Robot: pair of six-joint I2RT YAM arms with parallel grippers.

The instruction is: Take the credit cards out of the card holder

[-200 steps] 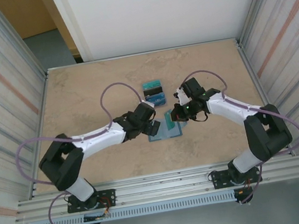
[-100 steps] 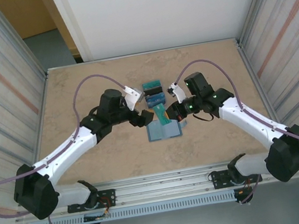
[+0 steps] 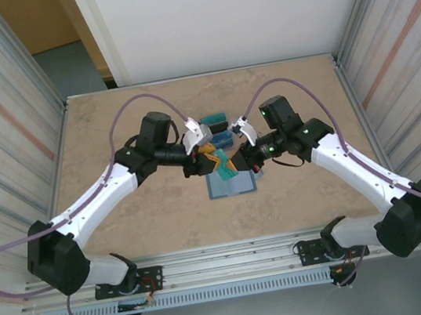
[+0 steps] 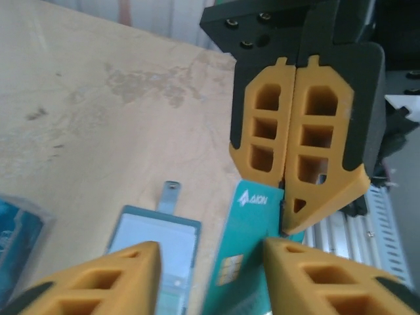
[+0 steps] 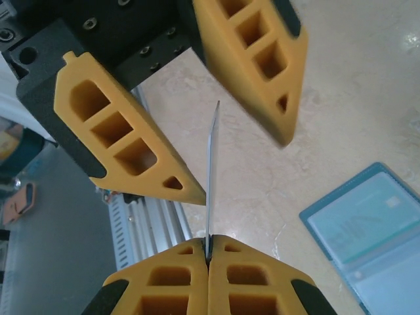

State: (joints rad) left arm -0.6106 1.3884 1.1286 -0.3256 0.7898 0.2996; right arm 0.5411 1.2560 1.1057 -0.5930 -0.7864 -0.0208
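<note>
here the right jaws are clenched on one edge of a teal card (image 5: 211,164), one of the credit cards, and hold it up off the counter (image 3: 125,115). in the right wrist view the card stands edge-on, rising from the seam where the two right fingers (image 5: 164,282) press together. the left jaws are about half open and closing, one on each side of that card. of the left fingers (image 5: 125,138), the lower one sits just beside the card's face, and i cannot tell whether it touches. the upper one is apart from the card.

in the left wrist view the card (image 4: 252,256) shows its face, with a white logo and a gold chip. it reaches from the closed right fingers (image 4: 315,131) into the gap between the left fingers (image 4: 98,282), nearer the right-hand one.

the card holder (image 3: 234,185) lies open and flat on the counter beneath both pairs of jaws, pale inner faces up, with a small tab (image 4: 170,195) at its far edge in the left wrist view. the held card is apart from it.

beyond the holder, farther from the arm bases, the other cards (image 3: 213,119) lie in a small teal and blue pile on the counter. seen from above, the wrist of the left arm (image 3: 119,183) hides part of the pile. the wrist of the right arm (image 3: 346,161) crowds in from the other side, so the two wrists close over the card and the holder's far edge.
</note>
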